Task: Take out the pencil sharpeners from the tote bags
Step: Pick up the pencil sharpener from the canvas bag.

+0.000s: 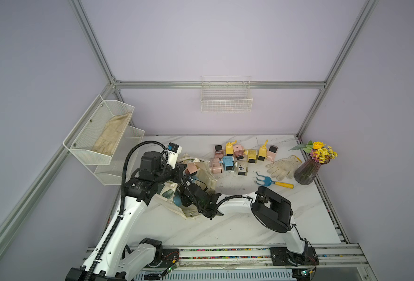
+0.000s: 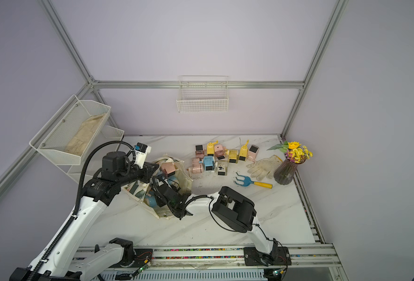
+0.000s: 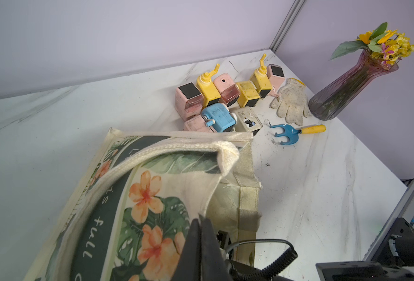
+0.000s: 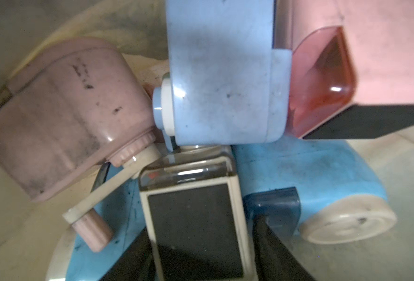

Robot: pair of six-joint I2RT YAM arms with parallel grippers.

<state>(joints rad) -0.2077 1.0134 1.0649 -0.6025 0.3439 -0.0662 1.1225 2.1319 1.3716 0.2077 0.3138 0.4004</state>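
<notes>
Both top views overlook the table (image 1: 237, 228); wrist views sit close

Cream bag (image 3: 184, 194) printed with green leaves and orange flowers; at its 1 o'clock, pink, yellow, blue and beige sharpeners (image 3: 227, 97) with black faces; blue rake (image 3: 286, 133), yellow handle

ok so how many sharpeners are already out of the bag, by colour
pink sharpeners: 4
yellow sharpeners: 3
blue sharpener: 1
beige sharpener: 1
total out on the table: 9
</notes>
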